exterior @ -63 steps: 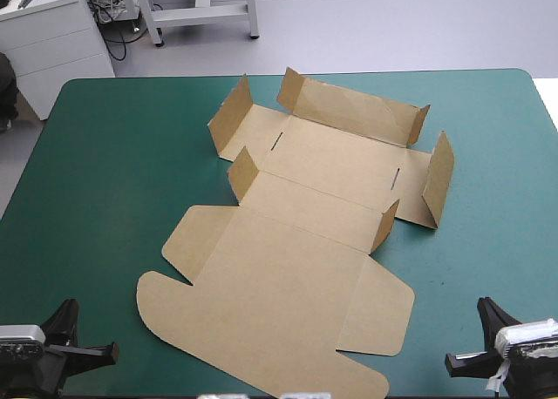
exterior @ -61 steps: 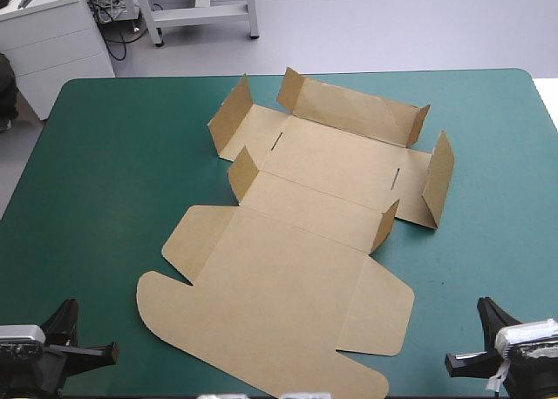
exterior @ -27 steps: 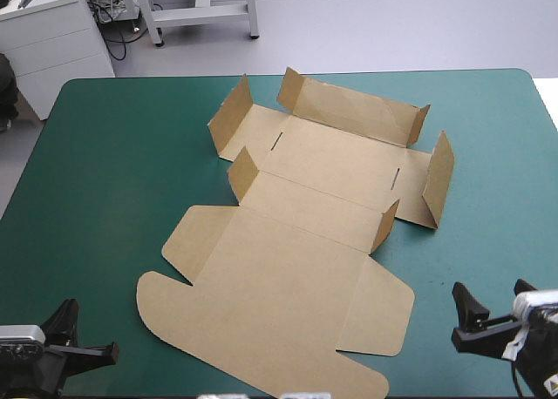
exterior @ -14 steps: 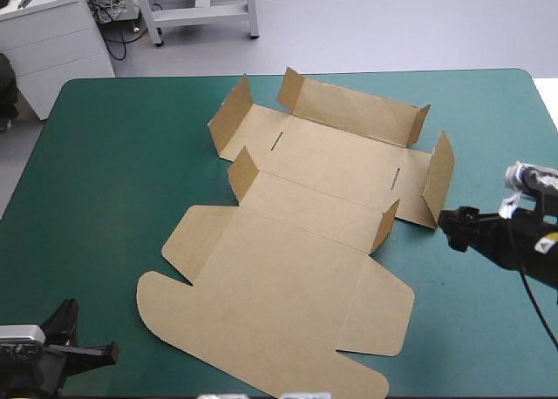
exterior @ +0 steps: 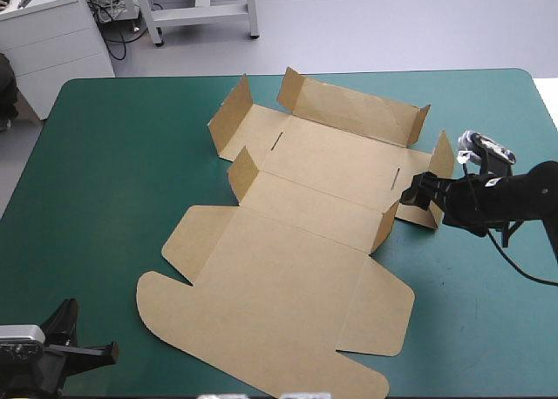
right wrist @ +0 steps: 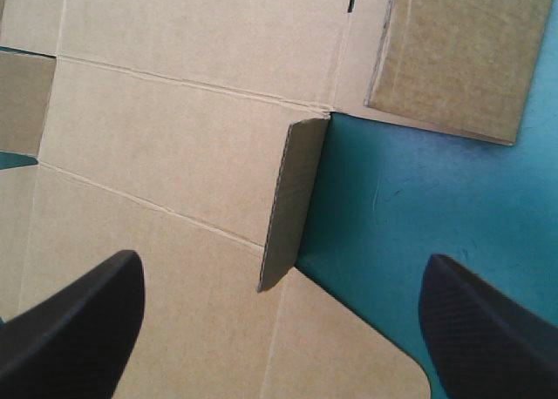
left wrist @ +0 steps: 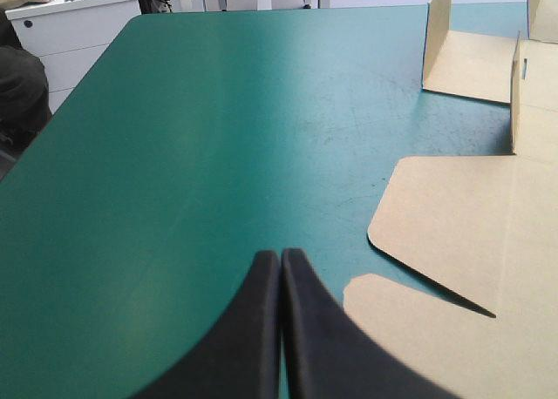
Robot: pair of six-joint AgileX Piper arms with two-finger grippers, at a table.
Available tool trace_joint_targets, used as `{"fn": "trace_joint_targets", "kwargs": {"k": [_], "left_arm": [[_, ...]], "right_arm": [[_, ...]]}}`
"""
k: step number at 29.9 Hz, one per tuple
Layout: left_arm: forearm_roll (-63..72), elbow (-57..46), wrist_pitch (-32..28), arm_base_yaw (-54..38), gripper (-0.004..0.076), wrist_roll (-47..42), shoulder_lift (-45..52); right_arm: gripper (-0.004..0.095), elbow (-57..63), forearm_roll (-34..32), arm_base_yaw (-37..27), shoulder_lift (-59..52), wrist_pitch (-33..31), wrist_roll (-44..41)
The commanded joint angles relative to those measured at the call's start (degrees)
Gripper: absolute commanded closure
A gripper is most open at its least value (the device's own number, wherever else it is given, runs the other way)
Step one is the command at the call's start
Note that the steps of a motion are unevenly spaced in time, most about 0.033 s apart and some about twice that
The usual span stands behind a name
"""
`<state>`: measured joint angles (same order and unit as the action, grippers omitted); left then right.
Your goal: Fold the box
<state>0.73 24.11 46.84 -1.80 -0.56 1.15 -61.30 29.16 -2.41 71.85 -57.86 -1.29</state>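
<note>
- High view: the brown box lies unfolded in the middle of the desk. Its rounded lid is flat toward the near edge. The tray part lies toward the far edge, with its walls raised.
- The right arm reaches in from the desk's right edge and hides the lower part of the box's right wall. The right pincer hangs over that end of the tray, just beside the short flap.
- The left pincer sits at the near left corner, well apart from the box.
- Against the earlier frames, the right pincer has left the near right corner and moved up and in to the box's right side. The box and the left pincer have not shifted.
- Left wrist view: the left pincer is clenched — its black fingers meet in one pointed arch and hold nothing. Bare teal-green cover stretches ahead of it. The lid's edge lies just beside it, and a raised wall stands farther off.
- Right wrist view: the right pincer is released, with its fingers spread wide and gripping nothing.
- Ahead, between the fingers, the short flap stands upright at the panel's end. Beyond a notch of cover the right wall rises. Whether a finger touches the board, I cannot tell.
</note>
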Motion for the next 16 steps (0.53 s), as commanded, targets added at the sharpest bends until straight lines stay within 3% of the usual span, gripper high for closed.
{"fn": "trace_joint_targets", "kwargs": {"k": [1,8,16], "left_arm": [[0.6,1.2,-4.2,0.2,0.0756,-0.5,0.6],[0.6,1.2,-4.2,0.2,0.0756,-0.5,0.6],[0.6,1.2,-4.2,0.2,0.0756,-0.5,0.6]], "right_arm": [[0.013,-1.9,2.0,3.4,2.3,4.2,-0.5],[0.0184,-1.9,-6.1,11.4,9.2,8.6,-9.9],[0.0209,-1.9,-5.9,12.0,14.7,9.1,-15.0]]}}
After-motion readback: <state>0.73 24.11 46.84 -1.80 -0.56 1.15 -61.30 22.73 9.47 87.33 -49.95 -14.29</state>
